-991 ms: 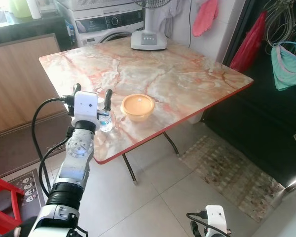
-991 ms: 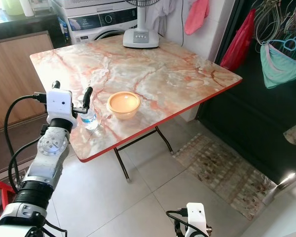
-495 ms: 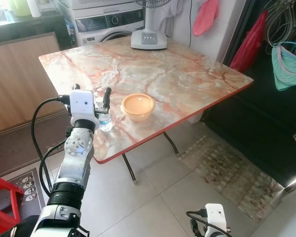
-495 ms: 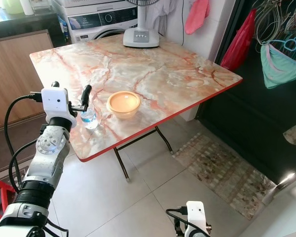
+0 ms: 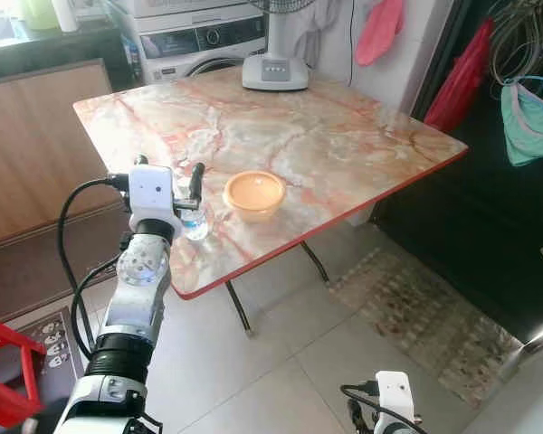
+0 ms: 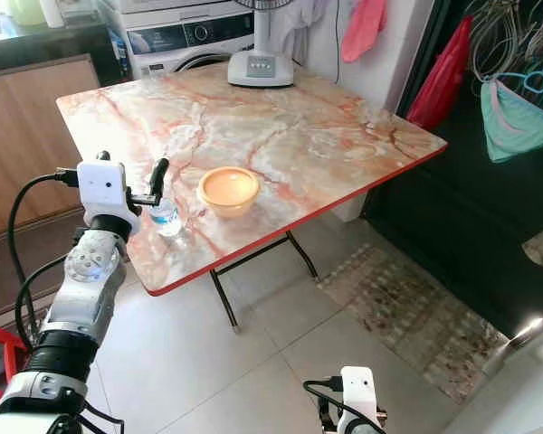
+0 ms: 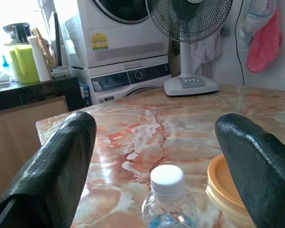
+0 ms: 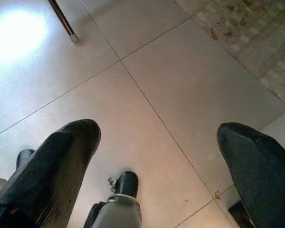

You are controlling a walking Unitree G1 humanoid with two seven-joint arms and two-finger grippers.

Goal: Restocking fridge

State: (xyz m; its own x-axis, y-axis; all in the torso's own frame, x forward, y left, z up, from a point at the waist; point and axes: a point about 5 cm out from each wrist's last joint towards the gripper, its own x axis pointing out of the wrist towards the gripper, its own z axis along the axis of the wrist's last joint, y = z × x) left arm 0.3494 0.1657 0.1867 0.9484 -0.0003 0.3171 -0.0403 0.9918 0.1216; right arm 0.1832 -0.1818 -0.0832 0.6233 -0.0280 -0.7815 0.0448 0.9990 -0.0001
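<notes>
**Lining up on the water bottle**

We judge the small clear bottle light, smooth and a bit slippery, so we would take it around the body, below its white cap. It stands near the table edge, beside the orange bowl. Our left gripper is spread wide, straddling it, holding nothing. The right gripper hangs wide open over the floor.

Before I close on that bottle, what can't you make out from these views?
- Water bottle: left wrist view's edge cuts off its lower body; label unreadable.
- Left gripper: wrist housing hides the bottle's near side in the eye views; fingers open, contact unclear.
- Orange bowl: contents too small to tell.
</notes>
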